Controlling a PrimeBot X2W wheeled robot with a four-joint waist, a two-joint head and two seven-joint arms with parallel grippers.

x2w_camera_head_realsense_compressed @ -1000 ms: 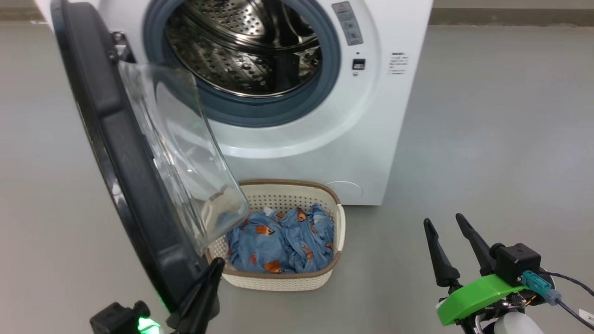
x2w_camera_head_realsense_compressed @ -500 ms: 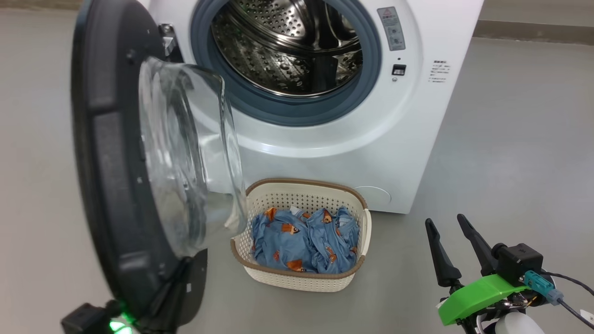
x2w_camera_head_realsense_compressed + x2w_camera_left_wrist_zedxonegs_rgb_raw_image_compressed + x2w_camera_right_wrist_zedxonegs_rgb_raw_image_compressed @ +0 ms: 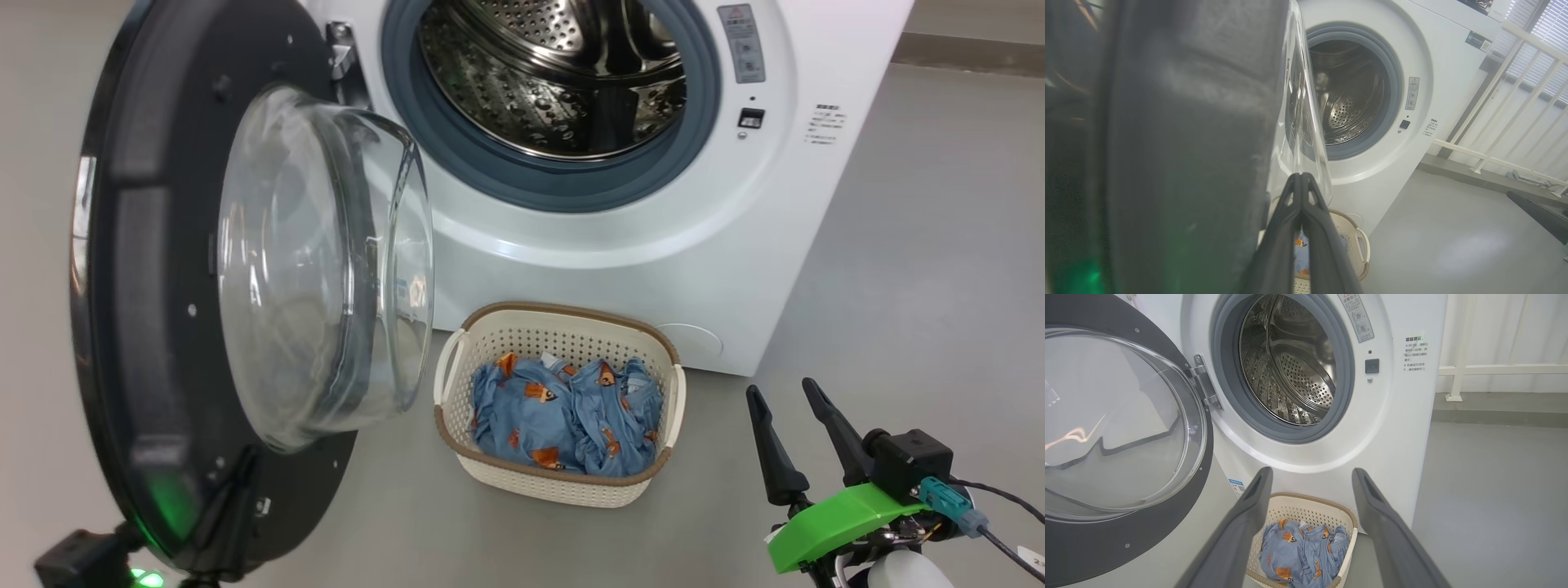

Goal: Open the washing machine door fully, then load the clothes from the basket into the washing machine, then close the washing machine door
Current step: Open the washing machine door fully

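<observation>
1. Smooth grey floor (image 3: 1494, 490) right of the jaws of the right gripper (image 3: 1311, 470).
2. White railing (image 3: 1494, 369) above and right of them, on a grey kerb (image 3: 1494, 412).
3. Pale backdrop (image 3: 1515, 326) behind the railing.

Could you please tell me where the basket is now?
In the head view the basket sits on the floor before the washing machine and right of its open door, clothes inside.

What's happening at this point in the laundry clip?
The washing machine door stands swung wide open, with the left gripper, jaws shut, down at its lower edge. The right gripper hangs open and empty off to the side. The clothes lie in the basket in front of the washing machine; the drum is empty.
</observation>
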